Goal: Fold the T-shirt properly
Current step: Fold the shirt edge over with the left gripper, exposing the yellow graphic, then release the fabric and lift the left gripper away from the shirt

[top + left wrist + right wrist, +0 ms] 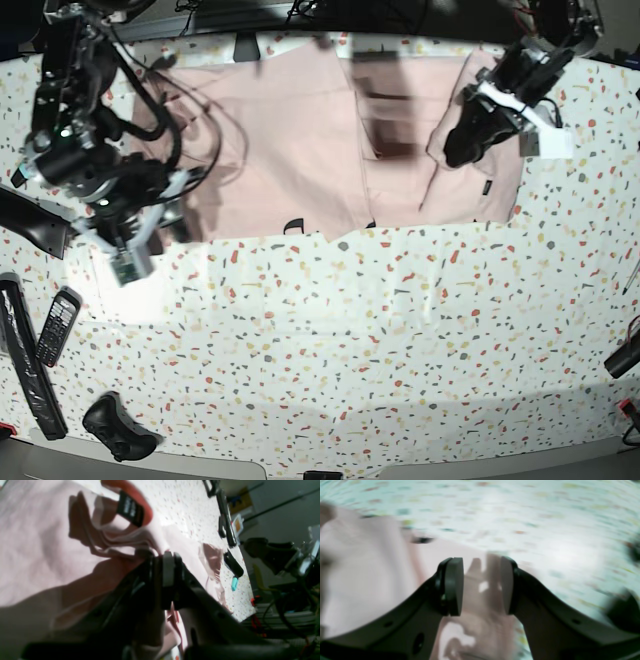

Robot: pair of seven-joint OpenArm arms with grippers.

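The T-shirt [300,140] lies spread along the far edge of the speckled surface [350,340], pale pink and plain on the side that shows, with a few dark marks peeking out at its near hem. Its collar end is bunched into folds, where a small dark label [130,509] hangs inside the neckline (its print is too blurred to read). The left hand [168,567] sits closed on a gathered ridge of the pink cloth at that bunched end, fabric pinched between its pads. The right hand [482,586] hovers over the opposite end of the shirt with its jaws apart and nothing between them; pink cloth lies directly below the gap. A remote [57,327] and a game controller [118,425] rest near the front corner, well apart from the shirt.
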